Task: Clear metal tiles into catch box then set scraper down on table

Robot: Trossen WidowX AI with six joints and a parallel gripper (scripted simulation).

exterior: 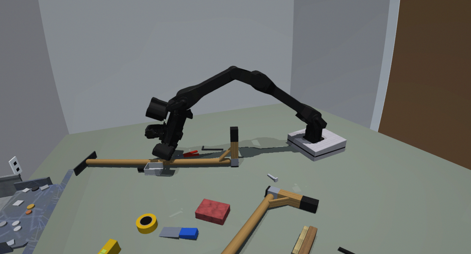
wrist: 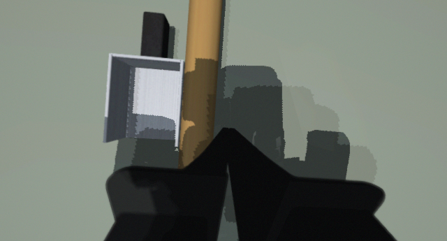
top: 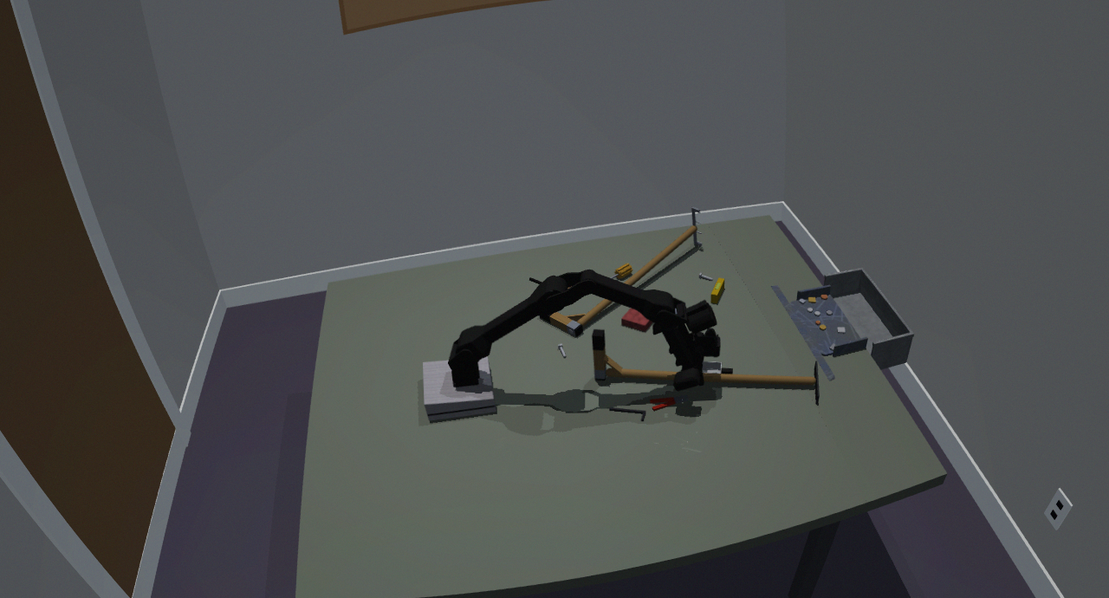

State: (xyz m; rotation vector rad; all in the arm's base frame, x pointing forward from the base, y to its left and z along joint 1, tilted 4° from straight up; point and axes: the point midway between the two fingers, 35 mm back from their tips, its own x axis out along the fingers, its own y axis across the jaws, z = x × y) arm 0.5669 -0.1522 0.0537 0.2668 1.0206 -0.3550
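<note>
The long scraper (top: 763, 380) (exterior: 115, 161) (wrist: 204, 31) lies on the table, its wide dark blade toward the bench plate side and its wooden grip with a black end standing up at the near end. My gripper (top: 688, 380) (exterior: 167, 158) (wrist: 228, 133) is shut and empty, low against the side of the handle, about midway along it. Whether the tips touch the handle is hard to tell. Several metal tiles (top: 841, 329) (exterior: 18, 203) lie scattered on the steel bench plate (top: 833, 340) (exterior: 46, 200). The catch box (top: 886, 303) stands at its far end, mostly cut off in the exterior view.
A small metal scoop (top: 711, 367) (exterior: 153, 168) (wrist: 157, 91) lies against or close beside the handle, opposite the gripper. Red clips (top: 663, 401) (exterior: 191, 154) and a hex key (top: 628, 411) (exterior: 212, 149) lie nearby. A second long tool (top: 651, 256) (exterior: 247, 228), a red block (top: 635, 320) (exterior: 212, 211) and yellow tape (exterior: 146, 223) lie across the table.
</note>
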